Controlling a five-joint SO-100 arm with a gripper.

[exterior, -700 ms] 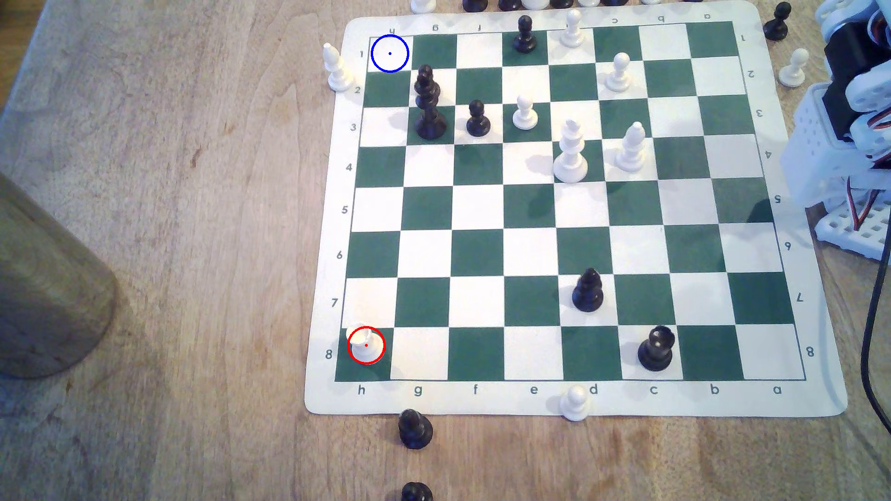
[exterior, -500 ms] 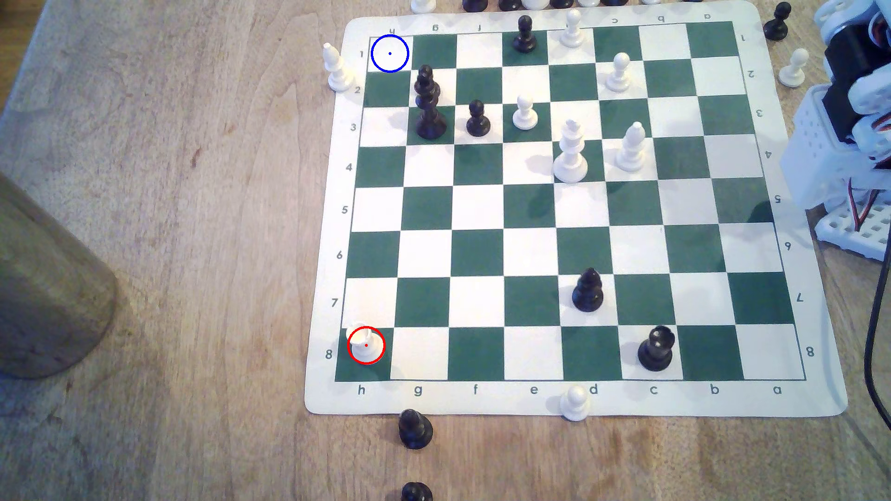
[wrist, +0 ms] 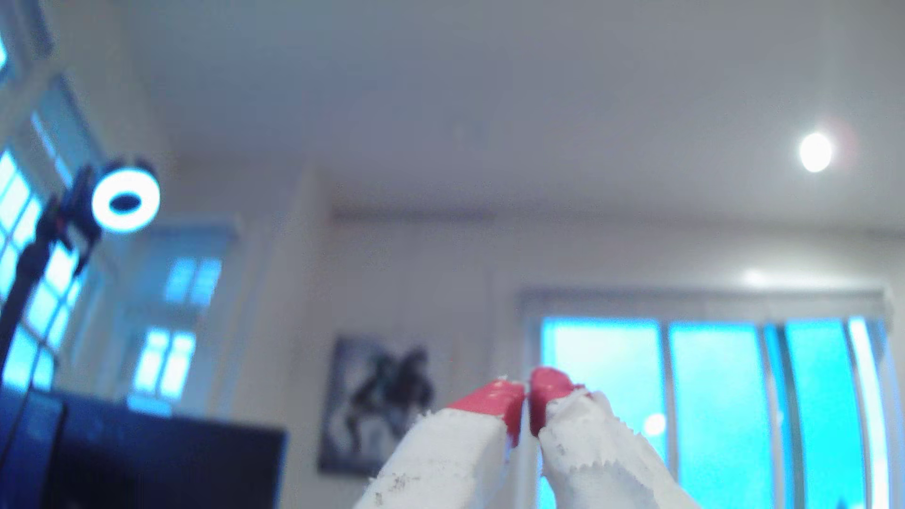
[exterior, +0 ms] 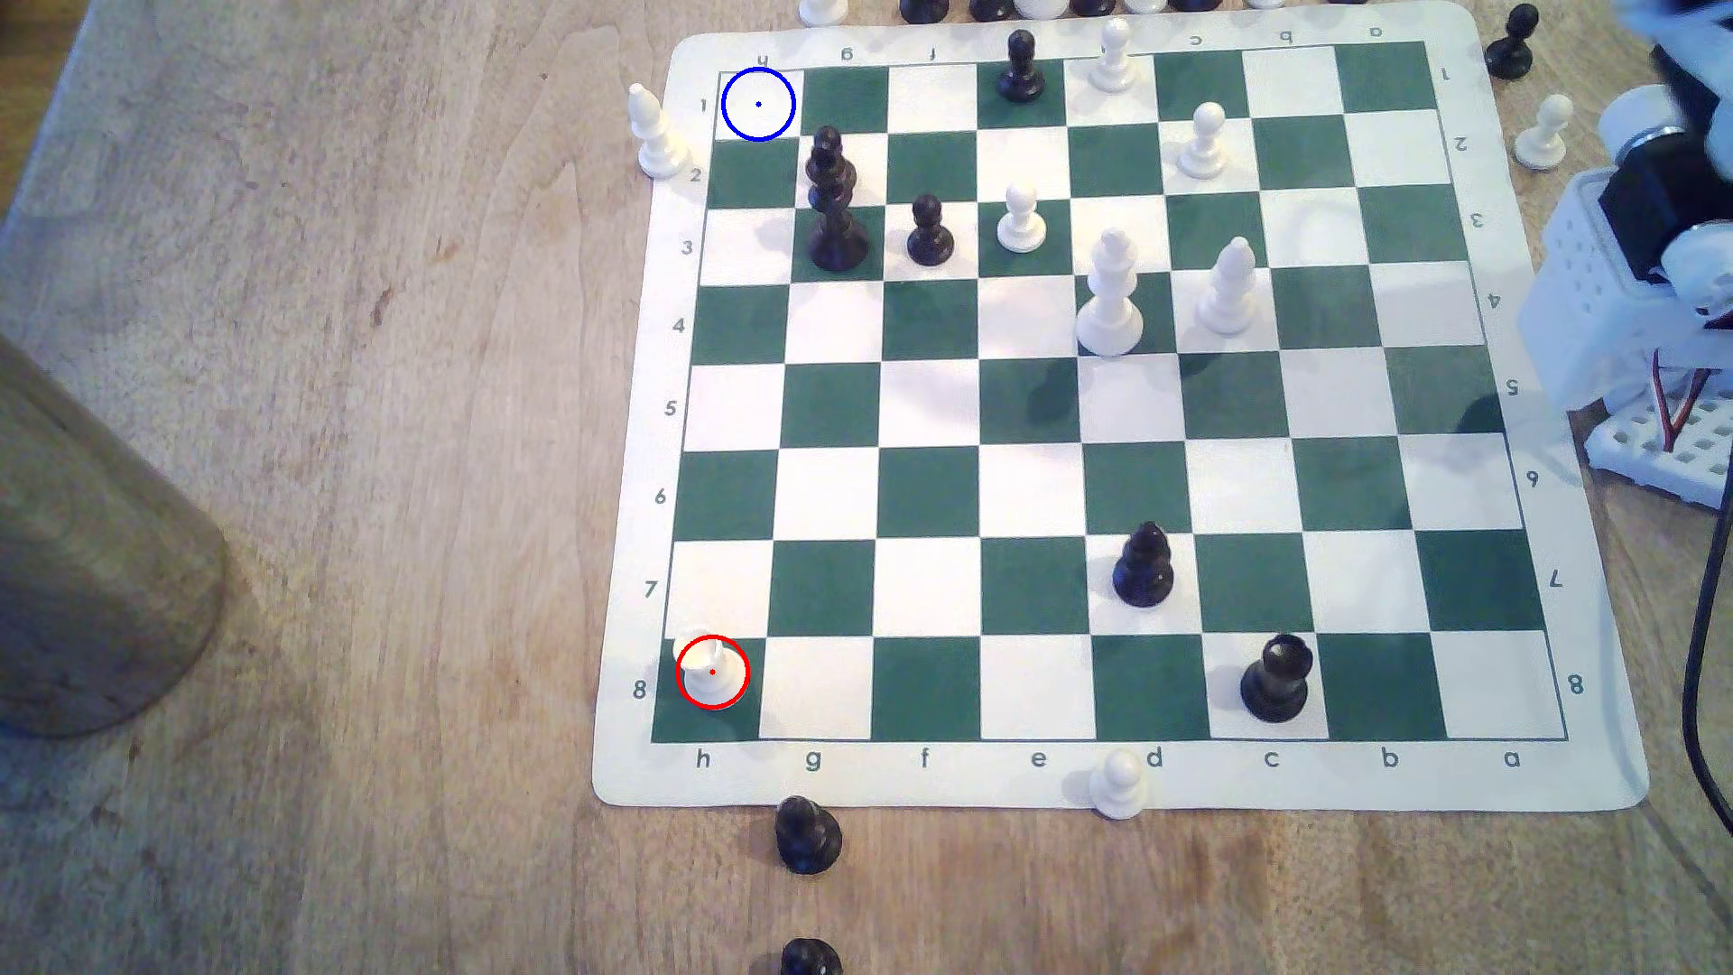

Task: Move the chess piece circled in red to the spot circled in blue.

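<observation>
One chess piece point(exterior: 710, 677) upright on its red-ringed green corner square

Tool point(wrist: 528, 391) red tips together, aimed at ceiling point(wrist: 489, 98).

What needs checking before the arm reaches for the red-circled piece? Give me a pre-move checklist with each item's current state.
1. Rook upright on its red-ringed corner square: ok.
2. Blue-ringed spot bare: ok.
3. Column between rook and spot free of pieces: ok; the black king stands one column over, near the spot.
4. White bishop off the board's edge beside the spot: watch it when placing.
5. End effector empty: ok, red tips together, nothing between them.
6. End effector open for a grasp: not ok.
7. End effector aimed at the board: not ok; the wrist view faces ceiling and windows.
</observation>
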